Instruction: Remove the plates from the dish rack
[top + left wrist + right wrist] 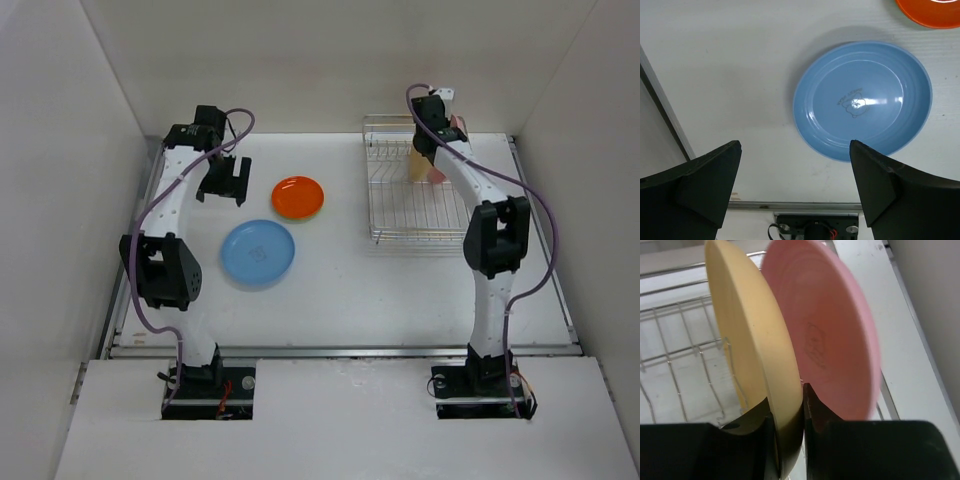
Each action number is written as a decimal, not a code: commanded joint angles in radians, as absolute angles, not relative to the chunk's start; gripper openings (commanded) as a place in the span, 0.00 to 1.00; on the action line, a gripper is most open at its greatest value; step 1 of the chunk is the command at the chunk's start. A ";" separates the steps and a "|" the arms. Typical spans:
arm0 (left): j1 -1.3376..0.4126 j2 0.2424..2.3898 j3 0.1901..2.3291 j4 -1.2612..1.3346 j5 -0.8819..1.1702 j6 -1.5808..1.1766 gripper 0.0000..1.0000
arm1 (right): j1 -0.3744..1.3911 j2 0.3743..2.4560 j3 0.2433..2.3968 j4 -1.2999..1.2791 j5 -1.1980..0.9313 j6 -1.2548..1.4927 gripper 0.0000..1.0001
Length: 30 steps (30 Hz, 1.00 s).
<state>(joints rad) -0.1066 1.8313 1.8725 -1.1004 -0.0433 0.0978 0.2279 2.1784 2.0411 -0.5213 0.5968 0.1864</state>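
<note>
The silver wire dish rack (400, 215) stands at the back right. A tan-orange plate (747, 325) and a pink plate (835, 330) stand upright in it, side by side. My right gripper (802, 405) is shut on the tan-orange plate's rim (417, 165), with one finger between it and the pink plate (440, 172). The blue plate (258, 252) and the orange-red plate (298, 197) lie flat on the table left of the rack. My left gripper (795, 185) is open and empty, above the table beside the blue plate (862, 100). The green plate is out of view.
A metal rail (790, 205) runs along the table's near edge, with the left arm's base (815, 227) below it. White walls enclose the table on the left, back and right. The rack's wire bars (680, 330) show left of the tan-orange plate.
</note>
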 commanded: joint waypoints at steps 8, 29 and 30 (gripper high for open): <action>-0.103 1.750 1.936 -1.197 0.043 0.115 0.88 | 0.279 1.927 2.005 -0.391 0.828 0.040 0.00; 0.064 1.502 1.577 -0.942 -0.528 0.091 1.00 | 0.655 1.853 1.773 -0.246 -0.438 0.258 0.00; 0.102 1.490 1.563 -0.942 -0.502 0.091 1.00 | 0.672 1.927 1.802 -0.218 -0.465 0.279 0.00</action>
